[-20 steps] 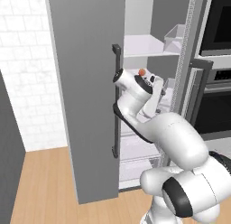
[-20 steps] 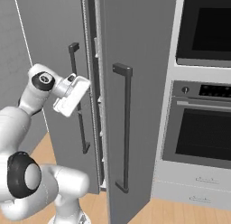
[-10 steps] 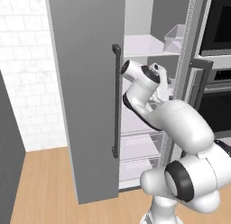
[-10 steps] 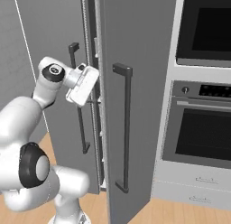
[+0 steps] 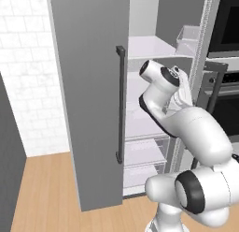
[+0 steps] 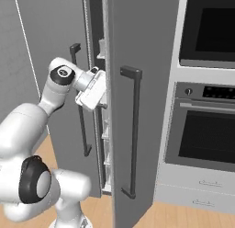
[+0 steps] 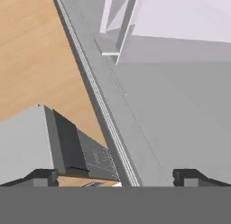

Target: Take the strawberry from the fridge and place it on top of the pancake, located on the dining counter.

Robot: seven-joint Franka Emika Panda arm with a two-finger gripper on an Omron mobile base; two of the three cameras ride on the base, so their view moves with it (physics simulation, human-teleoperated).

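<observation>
The fridge has its right door partly open, and white shelves and drawers show inside. My gripper is at mid height in the gap between the two doors, just at the edge of the open right door. In the hand view the gripper is open with nothing between its fingertips, and a grey door edge runs diagonally past it. The strawberry is hidden. The pancake and the dining counter are out of view.
Long dark bar handles stand on the open door and the shut door. A clear bin sits on the inside of the right door. A wall oven stack adjoins the fridge on the right. Wood floor lies below.
The hand has swung right, away from the shut door's handle and into the gap between the doors. The gripper has stayed open.
</observation>
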